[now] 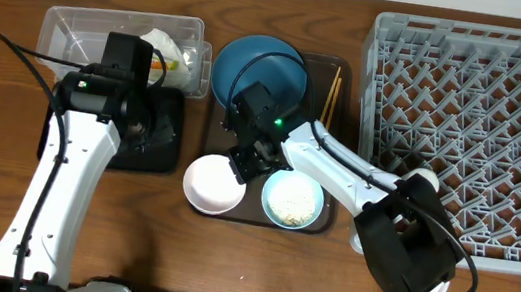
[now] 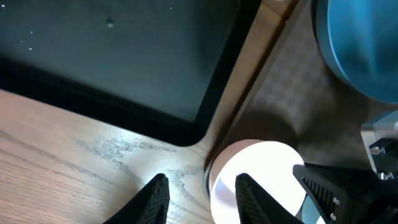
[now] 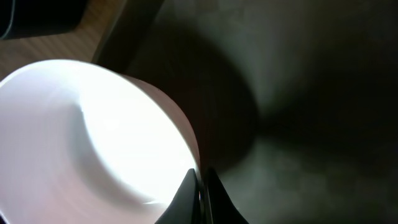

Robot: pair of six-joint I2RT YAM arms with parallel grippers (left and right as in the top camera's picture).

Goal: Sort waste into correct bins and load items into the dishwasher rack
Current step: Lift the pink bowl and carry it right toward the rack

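— White bowl (image 3: 93,137) rim pinched narrow by the right end effector (image 3: 199,186); it sits at the near left corner of the brown tray (image 1: 252,213).
— Loading step, then; next, I'd judge, lift it clear and carry it right to the rack (image 1: 484,135).
— Left end effector (image 2: 199,196)?
— Part open, empty, over the worktop (image 2: 62,174).
— Counts: two bowls, one plate (image 1: 255,70), one chopstick pair (image 1: 329,93), two bins.

The wooden table (image 1: 253,276) bore a brown tray (image 2: 280,106) beneath the right jaws. A black bin (image 2: 124,56) lay just beside the left jaws.
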